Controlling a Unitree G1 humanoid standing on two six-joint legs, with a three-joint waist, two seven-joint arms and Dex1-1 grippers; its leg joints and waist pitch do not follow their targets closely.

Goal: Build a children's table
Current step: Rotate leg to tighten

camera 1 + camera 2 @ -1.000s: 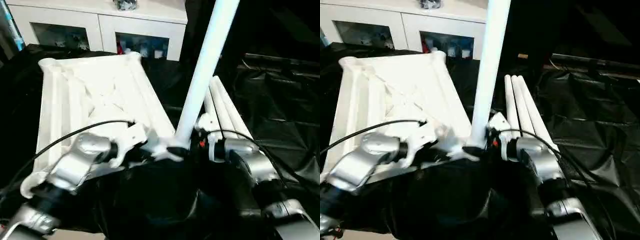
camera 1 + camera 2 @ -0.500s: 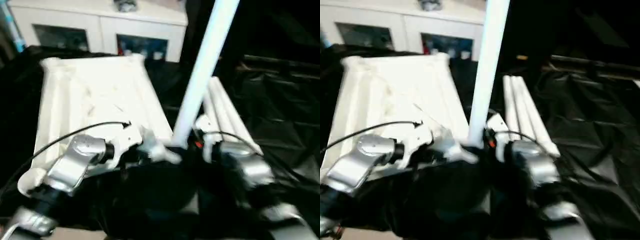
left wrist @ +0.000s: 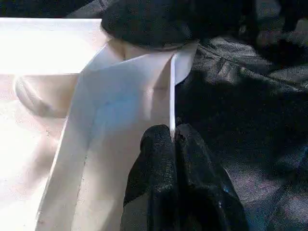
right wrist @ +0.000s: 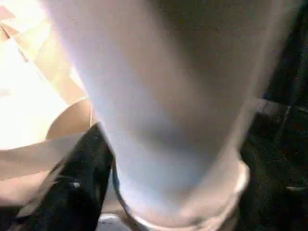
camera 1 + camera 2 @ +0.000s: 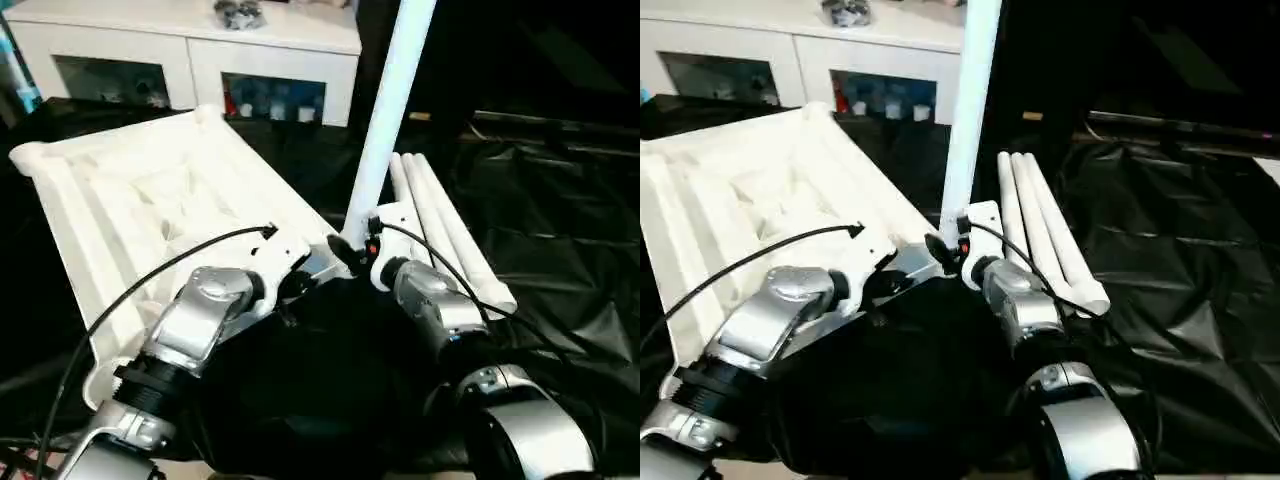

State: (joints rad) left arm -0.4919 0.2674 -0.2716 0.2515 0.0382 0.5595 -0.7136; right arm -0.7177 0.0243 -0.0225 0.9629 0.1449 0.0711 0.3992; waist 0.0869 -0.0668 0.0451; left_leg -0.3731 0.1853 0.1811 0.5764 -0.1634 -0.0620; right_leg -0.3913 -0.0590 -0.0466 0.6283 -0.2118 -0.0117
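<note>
left gripper (image 3: 172, 139) pinches the table top's (image 5: 150, 200) thin rim; right gripper (image 5: 352, 250) grips the upright leg (image 5: 385, 120), spare legs (image 5: 445, 225) just beside it.

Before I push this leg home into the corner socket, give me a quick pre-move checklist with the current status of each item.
1. Left gripper clamped on tabletop edge: ok, shut on the thin rim.
2. Upright leg held by right gripper: ok, between the fingers.
3. Leg foot at near corner socket: ok.
4. Leg fully seated: cannot tell.
5. Three spare legs lying beside the top, out of the way: ok.
</note>
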